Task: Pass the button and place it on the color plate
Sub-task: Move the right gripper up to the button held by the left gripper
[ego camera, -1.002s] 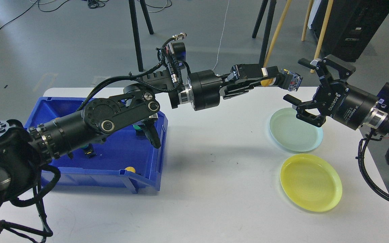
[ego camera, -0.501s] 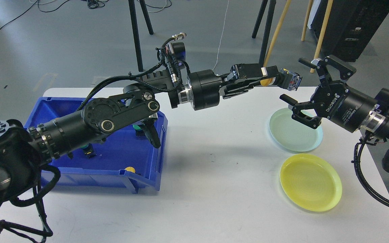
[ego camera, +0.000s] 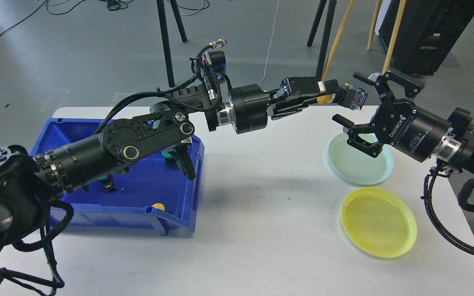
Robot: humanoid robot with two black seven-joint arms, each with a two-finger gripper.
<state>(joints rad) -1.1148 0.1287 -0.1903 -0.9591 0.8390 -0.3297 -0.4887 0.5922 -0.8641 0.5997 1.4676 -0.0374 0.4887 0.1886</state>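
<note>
My left gripper [ego camera: 328, 95] reaches across the table and is shut on a yellow-capped button [ego camera: 350, 98] whose black body sticks out to the right. It holds the button in the air above the table's far edge. My right gripper [ego camera: 349, 98] is open, its upper and lower fingers spread on either side of the button's end, just right of it. A pale green plate [ego camera: 360, 164] lies on the table under the right gripper. A yellow plate [ego camera: 379, 222] lies in front of it.
A blue bin [ego camera: 187, 193] at the left holds several more buttons, one yellow [ego camera: 159, 206] and one green [ego camera: 166, 155]. The white table [ego camera: 261, 230] spreads between bin and plates. Tripod legs and wooden poles stand behind the table.
My right gripper has moved left and slightly up toward the held button, staying open. The left gripper and button have hardly moved.
</note>
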